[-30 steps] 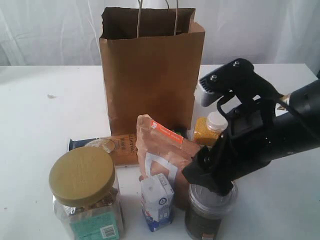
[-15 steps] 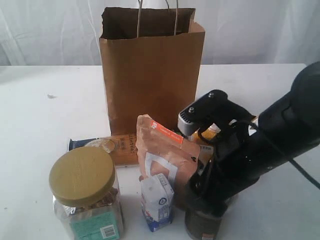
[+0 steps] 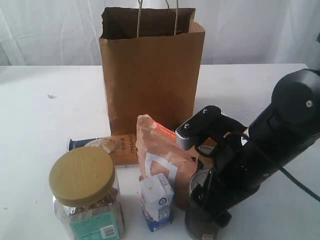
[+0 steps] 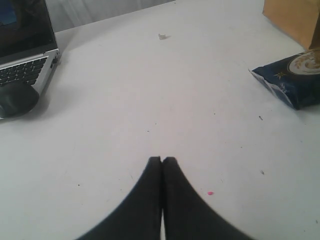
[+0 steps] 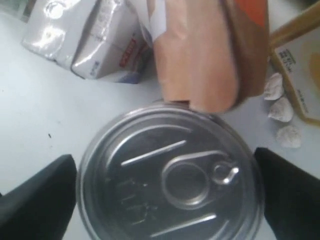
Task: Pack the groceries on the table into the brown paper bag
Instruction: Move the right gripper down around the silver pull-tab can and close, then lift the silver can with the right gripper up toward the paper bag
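Right tool [image 5: 162, 200] (jaws wide) points down, straddling the pull-tab can [image 5: 170, 170].

The right arm [image 3: 260, 150] is matt black, with a rounded joint housing [image 3: 295, 100] that bears a small silver screw. It also has a grey-faced block [image 3: 184, 137] with two screw heads and a thin black cable [image 3: 300, 182]. The left pincer [image 4: 161, 161] has smooth, black, tapering fingers [image 4: 147, 200]. The right pincer [image 5: 165, 187] has dark, blunt ones.
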Robot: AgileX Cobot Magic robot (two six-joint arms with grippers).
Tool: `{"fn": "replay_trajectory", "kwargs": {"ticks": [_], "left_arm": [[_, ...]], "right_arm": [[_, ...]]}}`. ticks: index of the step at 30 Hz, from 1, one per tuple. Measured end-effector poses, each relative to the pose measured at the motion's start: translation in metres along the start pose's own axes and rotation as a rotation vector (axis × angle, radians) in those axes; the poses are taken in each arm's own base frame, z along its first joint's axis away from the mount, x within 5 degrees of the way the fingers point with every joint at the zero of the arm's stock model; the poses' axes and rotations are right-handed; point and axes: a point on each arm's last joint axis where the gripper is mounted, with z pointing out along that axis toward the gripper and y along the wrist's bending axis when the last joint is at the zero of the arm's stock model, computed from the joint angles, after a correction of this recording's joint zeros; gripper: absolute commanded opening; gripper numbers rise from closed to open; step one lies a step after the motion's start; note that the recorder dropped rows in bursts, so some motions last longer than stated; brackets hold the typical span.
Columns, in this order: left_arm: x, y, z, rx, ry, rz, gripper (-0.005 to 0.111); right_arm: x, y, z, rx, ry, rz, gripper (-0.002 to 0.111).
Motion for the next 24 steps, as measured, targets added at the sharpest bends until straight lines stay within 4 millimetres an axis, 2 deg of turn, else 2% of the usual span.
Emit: {"fn": "replay_trajectory", "kwargs": {"ticks": [11,17,20,24], "left_arm": [[0.0,0.0,0.0,0.0,0.0,0.0,0.0],[0.0,0.0,0.0,0.0,0.0,0.0,0.0],[0.0,0.0,0.0,0.0,0.0,0.0,0.0],[0.0,0.0,0.0,0.0,0.0,0.0,0.0]], "right_arm": [[0.0035,0.0017,-0.0001,-0.019,0.039,0.004,0.068],[0.0041,0.0022,-0.0005,-0.024,0.049,0.01,0.049],[0.0053,0.0031,-0.001,-0.034,0.066,0.01,0.034],[0.0047,0.0023,-0.0096,-0.023,0.113,-0.025,0.027]]}}
